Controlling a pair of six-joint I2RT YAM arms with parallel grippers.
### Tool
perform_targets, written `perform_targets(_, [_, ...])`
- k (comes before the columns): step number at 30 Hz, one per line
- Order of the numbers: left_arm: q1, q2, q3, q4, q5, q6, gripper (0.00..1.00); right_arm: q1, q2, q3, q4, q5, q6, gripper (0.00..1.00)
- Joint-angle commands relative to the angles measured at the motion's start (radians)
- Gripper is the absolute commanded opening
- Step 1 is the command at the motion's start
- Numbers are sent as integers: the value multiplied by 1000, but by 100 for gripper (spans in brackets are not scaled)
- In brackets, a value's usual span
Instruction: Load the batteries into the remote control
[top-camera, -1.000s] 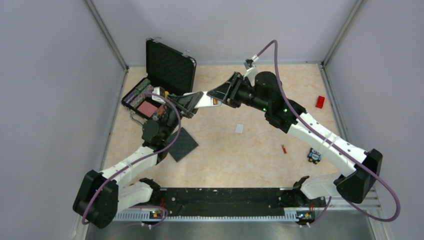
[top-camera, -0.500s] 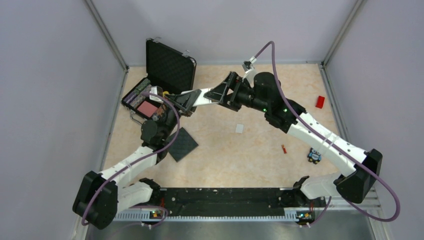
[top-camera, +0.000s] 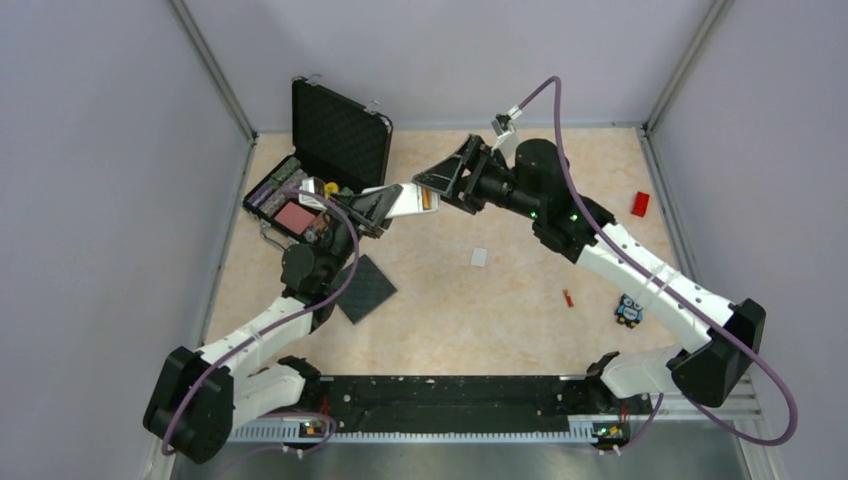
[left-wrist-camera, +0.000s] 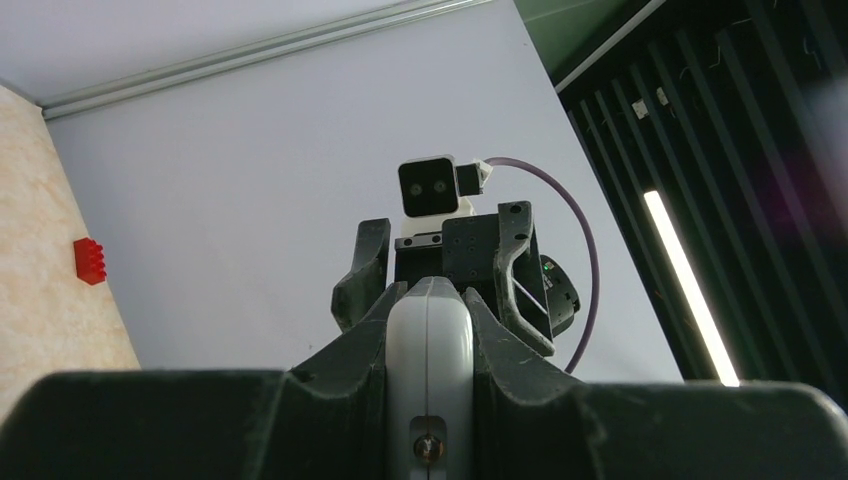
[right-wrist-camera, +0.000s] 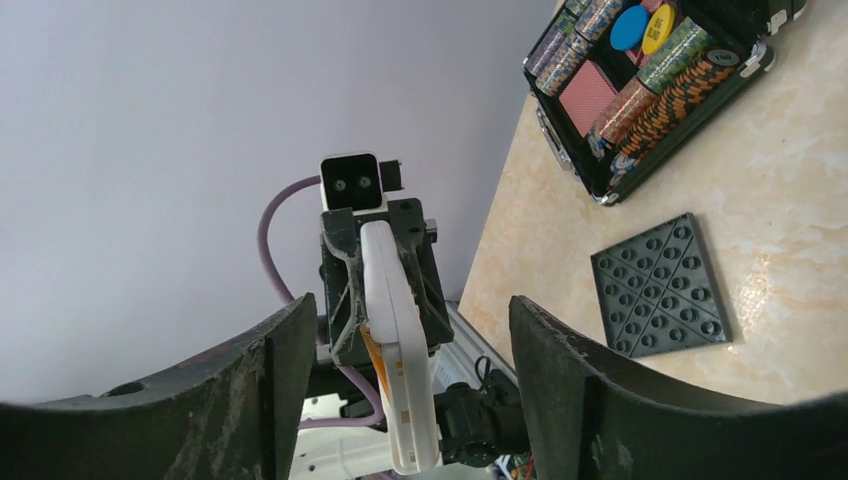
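Observation:
My left gripper (top-camera: 398, 200) is shut on the white remote control (top-camera: 410, 199) and holds it in the air above the table, end pointing right. In the left wrist view the remote (left-wrist-camera: 430, 360) is clamped edge-on between both fingers. My right gripper (top-camera: 443, 180) is open, its jaws wide on either side of the remote's free end, apart from it. In the right wrist view the remote (right-wrist-camera: 400, 380) hangs between my open fingers (right-wrist-camera: 270, 400), with an orange strip (right-wrist-camera: 374, 352) along its side. One thin orange-red battery (top-camera: 567, 297) lies on the table at the right.
An open black case (top-camera: 335, 135) of poker chips stands at the back left. A black studded square pad (top-camera: 362, 288) lies under the left arm. A small white piece (top-camera: 479, 257) lies mid-table. A red block (top-camera: 640, 203) and a small dark toy (top-camera: 628, 312) lie at the right.
My right gripper has drawn back a little to the right and up from the remote's end. The left gripper has kept the remote almost still.

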Motion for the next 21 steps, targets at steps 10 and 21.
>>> perform_targets(10, [2,-34,-6,37,2,26,0,-18,-14,6,57,-2,44,38])
perform_targets(21, [1,-9,6,97,-38,-72,0,-18,-13,-19,89,-35,24,17])
